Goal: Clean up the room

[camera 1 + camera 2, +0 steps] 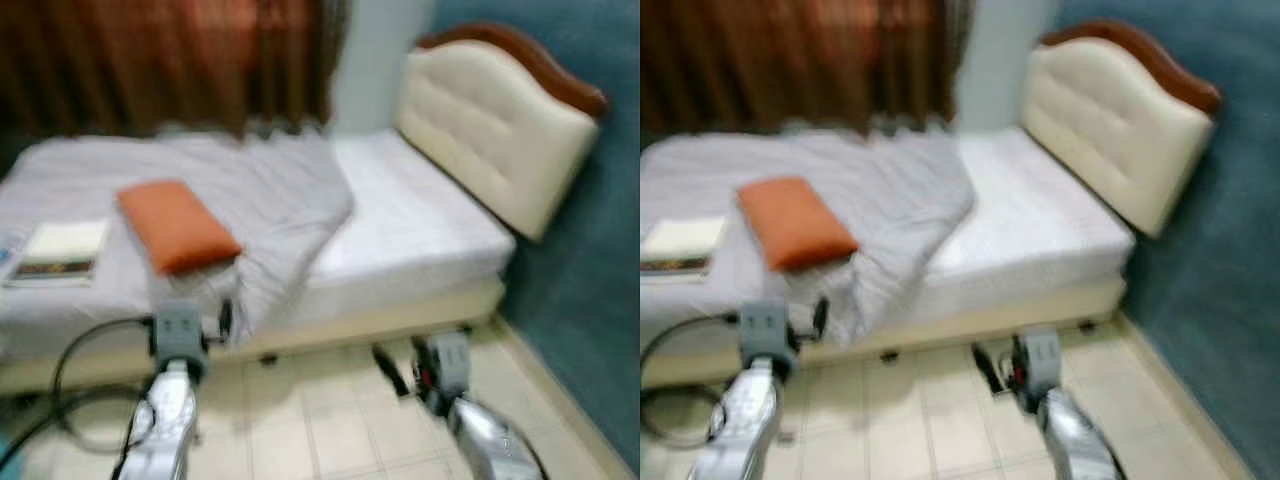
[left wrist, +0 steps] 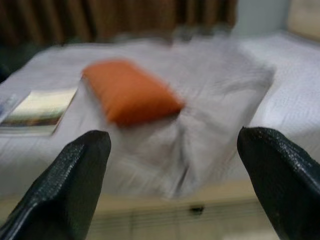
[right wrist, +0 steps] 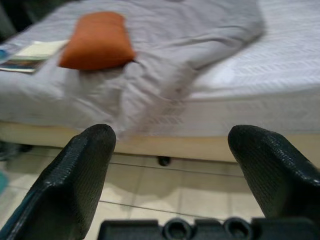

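An orange pillow point(image 1: 177, 226) lies on a rumpled grey blanket point(image 1: 270, 200) spread over the left part of the bed point(image 1: 420, 225). A book point(image 1: 62, 252) rests flat on the blanket, left of the pillow. The blanket's edge hangs over the bed's near side. My left gripper point(image 2: 175, 185) is open, held low in front of the bed and pointing toward the pillow point(image 2: 129, 91). My right gripper point(image 3: 172, 170) is open too, above the tiled floor near the bed's side, with nothing between its fingers point(image 3: 75, 175).
A cream padded headboard point(image 1: 495, 125) with a wooden rim stands at the right against a teal wall point(image 1: 590, 260). Brown curtains point(image 1: 160, 60) hang behind the bed. Pale floor tiles point(image 1: 330, 420) run along the bed's near side. Black cables point(image 1: 75, 390) loop by my left arm.
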Available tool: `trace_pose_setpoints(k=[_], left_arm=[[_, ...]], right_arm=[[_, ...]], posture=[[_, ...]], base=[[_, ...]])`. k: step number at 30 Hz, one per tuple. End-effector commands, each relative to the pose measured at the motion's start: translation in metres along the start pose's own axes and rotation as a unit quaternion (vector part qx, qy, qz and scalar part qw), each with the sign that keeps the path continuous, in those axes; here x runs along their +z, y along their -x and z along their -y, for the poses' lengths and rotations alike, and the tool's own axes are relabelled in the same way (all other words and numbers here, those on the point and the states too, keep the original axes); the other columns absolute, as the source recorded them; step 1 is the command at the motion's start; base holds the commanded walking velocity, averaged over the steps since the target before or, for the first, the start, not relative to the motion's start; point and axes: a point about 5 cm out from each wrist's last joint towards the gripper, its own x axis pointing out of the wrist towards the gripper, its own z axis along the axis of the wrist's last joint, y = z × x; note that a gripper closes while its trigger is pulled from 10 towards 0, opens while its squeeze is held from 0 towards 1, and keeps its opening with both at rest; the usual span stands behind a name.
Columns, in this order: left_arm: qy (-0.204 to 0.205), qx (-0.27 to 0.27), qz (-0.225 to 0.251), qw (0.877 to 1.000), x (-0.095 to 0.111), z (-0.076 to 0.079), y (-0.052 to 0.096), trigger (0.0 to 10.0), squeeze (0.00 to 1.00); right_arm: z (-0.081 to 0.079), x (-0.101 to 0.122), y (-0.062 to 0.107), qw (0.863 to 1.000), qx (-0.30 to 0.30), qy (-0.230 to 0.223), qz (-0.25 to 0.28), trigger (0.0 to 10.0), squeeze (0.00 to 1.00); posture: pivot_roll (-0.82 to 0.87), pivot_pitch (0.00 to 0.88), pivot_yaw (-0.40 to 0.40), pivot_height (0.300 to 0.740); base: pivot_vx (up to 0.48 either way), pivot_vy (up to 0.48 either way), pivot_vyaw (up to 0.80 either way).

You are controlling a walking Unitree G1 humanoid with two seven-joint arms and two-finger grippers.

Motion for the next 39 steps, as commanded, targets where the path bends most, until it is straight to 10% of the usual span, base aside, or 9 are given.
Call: trace_pose_setpoints(k=[1,39], left_arm=[[0.002,0.002,0.008,1.000,0.0084,-0.0003,-0.0069,10.0,0.00],[0.011,-0.021,-0.002,1.000,0.0031,0.0013,-0.0097,10.0,0.00]], right_arm=[[-0.0019,0.0035,-0.0022,1.000,0.009,0.006,0.007,10.0,0.00],[0.0014,0.0024,-0.0040,0.999,-0.035,0.023,0.014,10.0,0.00]], posture=[[0.05,0.000,-0.019,0.740],[0.04,0.000,-0.009,0.740]], base=[[0.442,0.000,0.00],[0.452,0.000,0.36]])
